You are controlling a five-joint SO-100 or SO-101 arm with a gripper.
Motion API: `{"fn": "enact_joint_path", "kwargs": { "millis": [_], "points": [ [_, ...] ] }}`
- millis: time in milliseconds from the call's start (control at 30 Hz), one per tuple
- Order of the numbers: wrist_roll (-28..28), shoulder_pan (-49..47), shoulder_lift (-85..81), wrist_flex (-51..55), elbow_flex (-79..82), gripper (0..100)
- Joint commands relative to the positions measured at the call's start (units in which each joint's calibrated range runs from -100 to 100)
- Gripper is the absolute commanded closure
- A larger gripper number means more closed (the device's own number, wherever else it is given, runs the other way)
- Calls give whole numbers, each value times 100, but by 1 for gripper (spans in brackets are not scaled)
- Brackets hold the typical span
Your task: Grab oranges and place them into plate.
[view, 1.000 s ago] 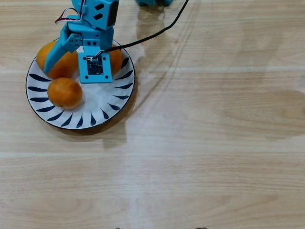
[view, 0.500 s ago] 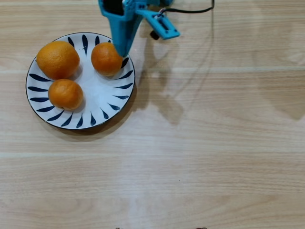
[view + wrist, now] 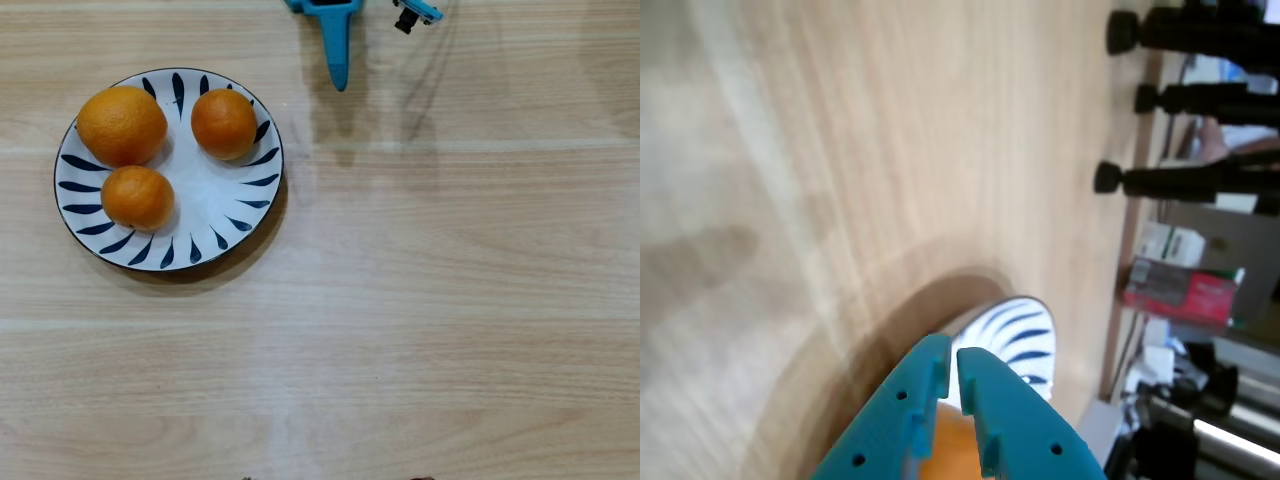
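Wrist view: my gripper [image 3: 952,362] fills the bottom of the picture, its two teal fingers [image 3: 902,410] drawn almost together with only a thin slit between the tips and nothing held in it. Just behind the tips, a patch of orange skin [image 3: 945,447] peeks out between the fingers, and past it shows a piece of the plate [image 3: 1015,340], white with dark blue strokes. Beyond lies bare light wooden table [image 3: 840,150], and at the far edge stand three black tripod legs [image 3: 1180,180] with rubber feet, next to a red box [image 3: 1185,290] on a shelf off the table.

Overhead view: my gripper [image 3: 338,60] pokes in from the top edge as a single teal point, hanging over the wood to the right of the plate [image 3: 240,215] and clear of it. All three oranges rest on the plate: the larger orange [image 3: 122,125] at upper left, a smaller orange [image 3: 224,123] at upper right, and the other smaller orange [image 3: 137,197] at lower left, just below the larger one. The rest of the table [image 3: 430,300] stretches away pale and grained.
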Motion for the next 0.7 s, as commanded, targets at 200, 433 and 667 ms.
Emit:
{"fn": "enact_joint_path", "kwargs": {
  "millis": [200,433,667],
  "points": [
    [365,-221,-372,432,1305,98],
    [396,-230,-372,604,1296,98],
    [349,-238,-372,629,1287,98]
  ]
}}
